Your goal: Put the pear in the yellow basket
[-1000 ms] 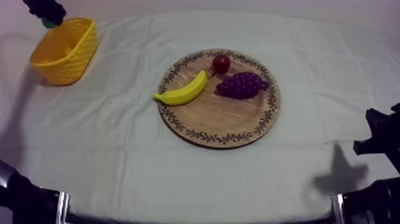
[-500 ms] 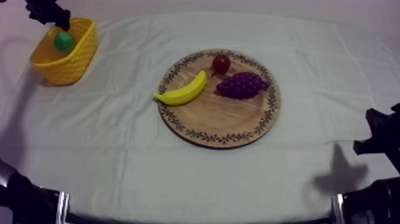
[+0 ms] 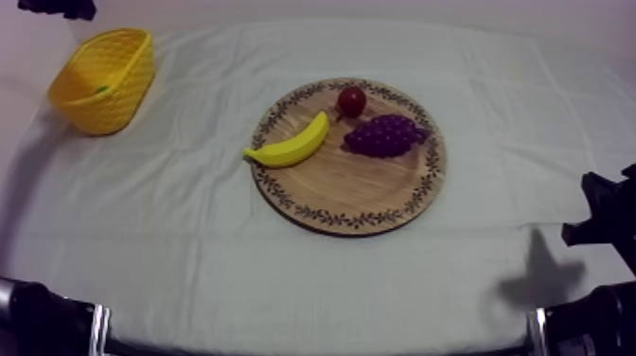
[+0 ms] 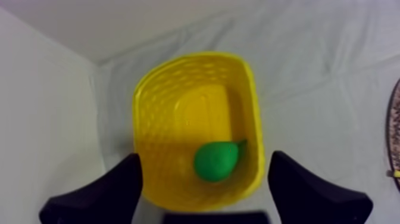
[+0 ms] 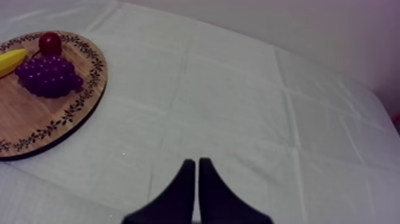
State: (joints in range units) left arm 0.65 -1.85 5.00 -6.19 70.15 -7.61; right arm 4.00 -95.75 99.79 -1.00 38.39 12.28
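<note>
The green pear (image 4: 216,161) lies inside the yellow basket (image 4: 178,107), against its wall. Above it my left gripper (image 4: 204,158) hangs open, one black finger (image 4: 113,190) to each side, holding nothing. In the top view the basket (image 3: 99,80) stands at the far left with a sliver of pear (image 3: 100,90) showing, and my left gripper (image 3: 57,8) is beyond it at the corner. My right gripper (image 5: 196,164) is shut on nothing, over bare cloth to the right of the wooden board (image 5: 24,116).
The round wooden board (image 3: 331,189) in the table's middle carries a banana (image 3: 289,144), a bunch of grapes (image 3: 383,135) and a small red fruit (image 3: 352,101). My right arm (image 3: 606,222) rests low at the right edge.
My left gripper let go of the pear, which dropped into the basket, then drew up and back toward the far left corner. The right arm has not moved.
</note>
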